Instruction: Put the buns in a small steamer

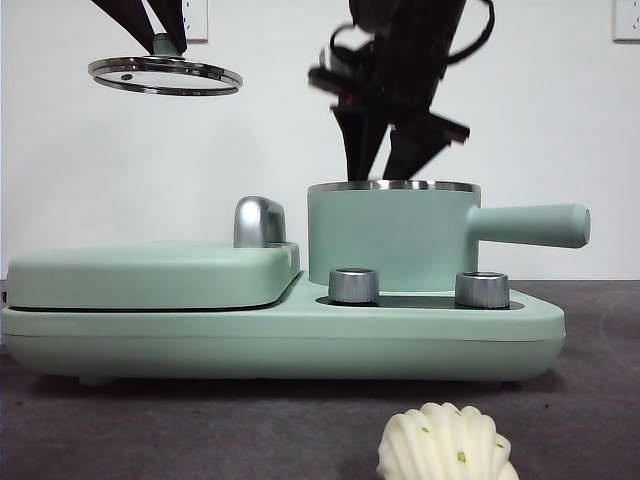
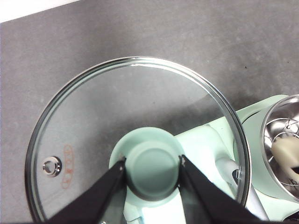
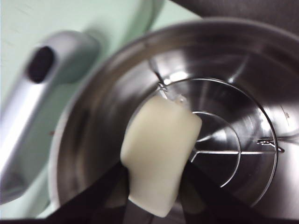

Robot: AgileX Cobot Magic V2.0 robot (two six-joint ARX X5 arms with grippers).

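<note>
My right gripper [image 3: 154,186] clamps the smooth bun [image 3: 159,154] inside the small steamer [image 1: 390,235]. My left gripper [image 2: 152,170] pinches the glass lid [image 2: 135,135] by its knob, aloft.

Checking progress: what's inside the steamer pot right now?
Inside the small steamer: a wire rack and the smooth bun, clamped in the right gripper above it. The bun hides part of the rack. The glass lid is off, in the left gripper.
</note>
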